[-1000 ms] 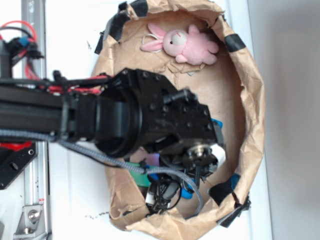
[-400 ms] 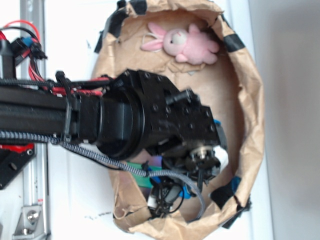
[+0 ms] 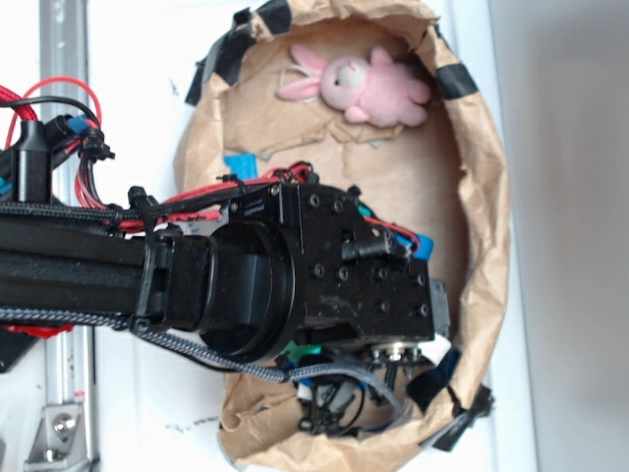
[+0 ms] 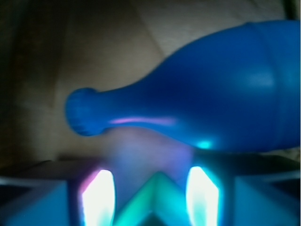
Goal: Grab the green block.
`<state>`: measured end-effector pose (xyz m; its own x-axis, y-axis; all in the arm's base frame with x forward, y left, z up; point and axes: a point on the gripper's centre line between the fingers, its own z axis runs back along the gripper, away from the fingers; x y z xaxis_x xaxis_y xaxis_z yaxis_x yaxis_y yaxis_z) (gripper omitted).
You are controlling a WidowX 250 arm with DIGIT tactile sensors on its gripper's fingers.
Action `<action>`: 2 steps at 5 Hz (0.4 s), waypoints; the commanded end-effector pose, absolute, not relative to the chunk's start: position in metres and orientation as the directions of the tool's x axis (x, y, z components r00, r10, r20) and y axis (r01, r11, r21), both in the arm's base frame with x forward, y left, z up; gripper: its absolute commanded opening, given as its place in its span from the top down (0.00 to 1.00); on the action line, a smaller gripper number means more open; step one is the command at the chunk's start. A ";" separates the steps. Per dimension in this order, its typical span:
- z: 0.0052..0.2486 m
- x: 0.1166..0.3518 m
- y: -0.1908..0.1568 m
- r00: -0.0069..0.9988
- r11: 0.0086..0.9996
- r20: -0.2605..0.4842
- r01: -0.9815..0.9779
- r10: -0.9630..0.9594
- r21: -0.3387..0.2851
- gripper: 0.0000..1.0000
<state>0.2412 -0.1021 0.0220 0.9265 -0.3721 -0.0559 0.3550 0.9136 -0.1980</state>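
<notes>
Peeking from beneath the black robot arm (image 3: 246,285): one sliver of flat green block (image 3: 303,351), axis unreadable; one pink plush bunny (image 3: 359,87) lies clear of the arm; jaws' state impossible to tell.

One pink plush rabbit (image 3: 359,87) lies in the single brown paper bowl (image 3: 491,197). One blue bottle-shaped piece (image 4: 197,108) shows close up. One green sliver (image 3: 303,350) peeks beneath the arm.

Exterior view overhead, looking down – wrist view very close, blurred, facing paper floor (image 4: 141,42)
</notes>
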 end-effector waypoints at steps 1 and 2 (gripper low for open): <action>0.056 0.241 -0.085 0.936 0.921 0.006 0.346 -0.351 -0.179 1.00; 0.088 0.253 -0.055 0.958 0.948 0.054 0.287 -0.282 -0.137 1.00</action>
